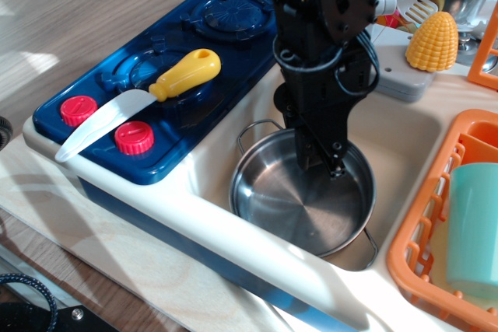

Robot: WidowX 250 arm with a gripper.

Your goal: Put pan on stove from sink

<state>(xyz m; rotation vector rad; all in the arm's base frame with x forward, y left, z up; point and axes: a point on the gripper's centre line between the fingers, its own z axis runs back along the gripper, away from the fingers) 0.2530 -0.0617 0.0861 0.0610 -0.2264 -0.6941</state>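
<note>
The gripper (333, 167), clamped on the far rim of the pan (299, 200) in the sink (405, 134), has the stove (171, 75) to its left

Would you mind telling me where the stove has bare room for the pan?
The far burner on the stove is bare. The near burner is crowded: a yellow-handled knife lies across it, its blade between the red knobs. The pan is in the sink.
</note>
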